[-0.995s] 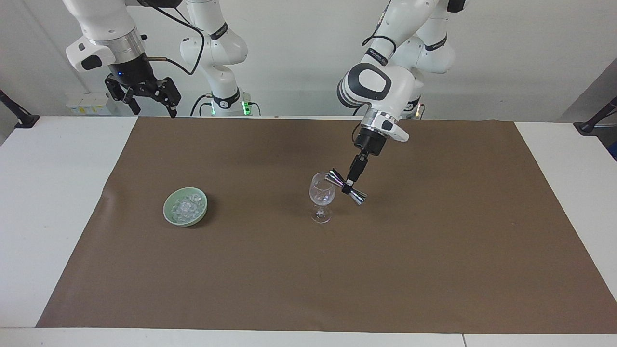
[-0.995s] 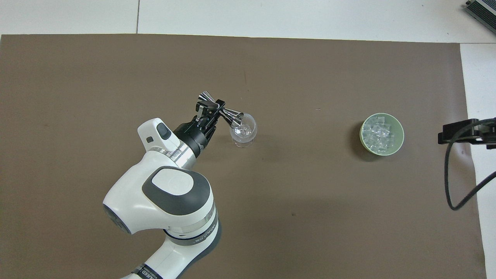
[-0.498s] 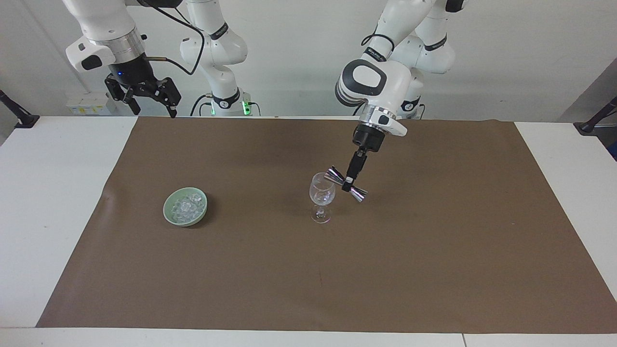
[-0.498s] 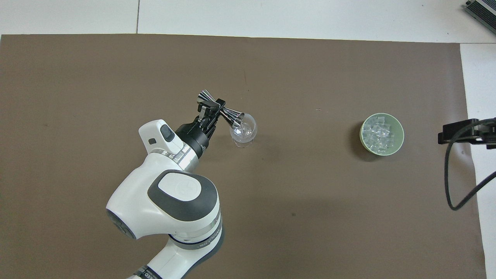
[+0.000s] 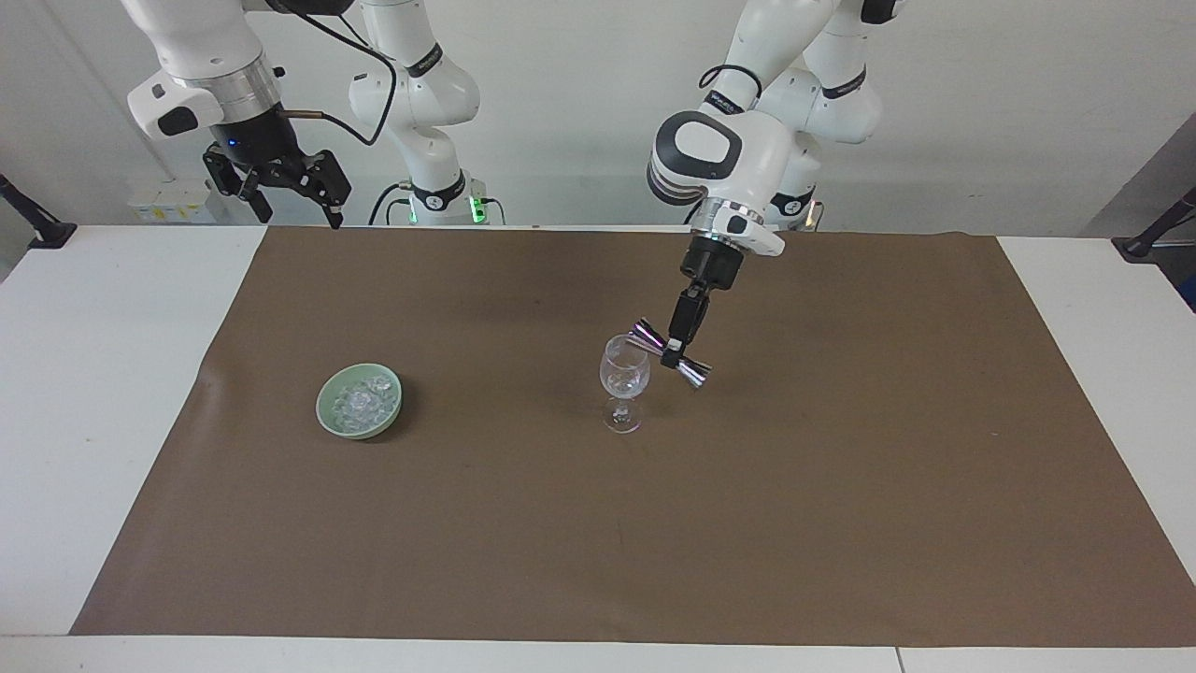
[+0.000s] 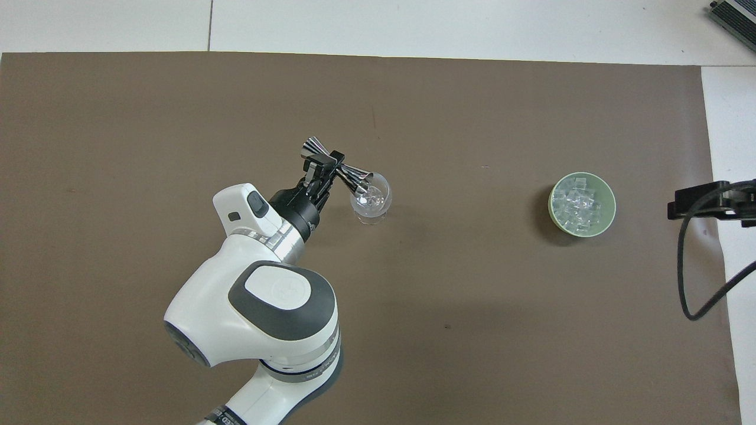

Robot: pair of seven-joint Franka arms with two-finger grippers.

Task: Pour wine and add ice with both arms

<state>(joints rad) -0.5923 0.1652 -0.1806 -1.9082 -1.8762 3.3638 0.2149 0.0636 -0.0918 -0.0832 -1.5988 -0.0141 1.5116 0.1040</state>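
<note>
**Pour under way at the glass, ice not yet touched**

Since a second ago the left arm's wrist and elbow have drawn up and back toward its base, while the jigger (image 5: 670, 352) has barely shifted and has stayed tipped over the wine glass (image 5: 624, 381).

We judge the step in hand to be the pour. To do it well we would keep the jigger's lower mouth just over the bowl's rim, on the side of the glass next to the gripper, and turn the wrist slowly, so that the stream falls inside the bowl and metal never knocks the thin rim. The glass stands on a narrow foot and would tip easily. Whether any liquid is still running we cannot tell.

The left gripper (image 5: 675, 350) is clamped tight on the jigger's narrow waist, holding it tilted, one cone down at the glass, the other up and away. It touches nothing else; the glass stands just below and beside it.

The right gripper (image 5: 277, 183) waits with its fingers spread wide, holding nothing, raised over the table's edge at its own end. The ice (image 5: 360, 400) lies heaped in the green bowl (image 5: 327, 416), well apart from the left gripper and much closer to the right one.
</note>
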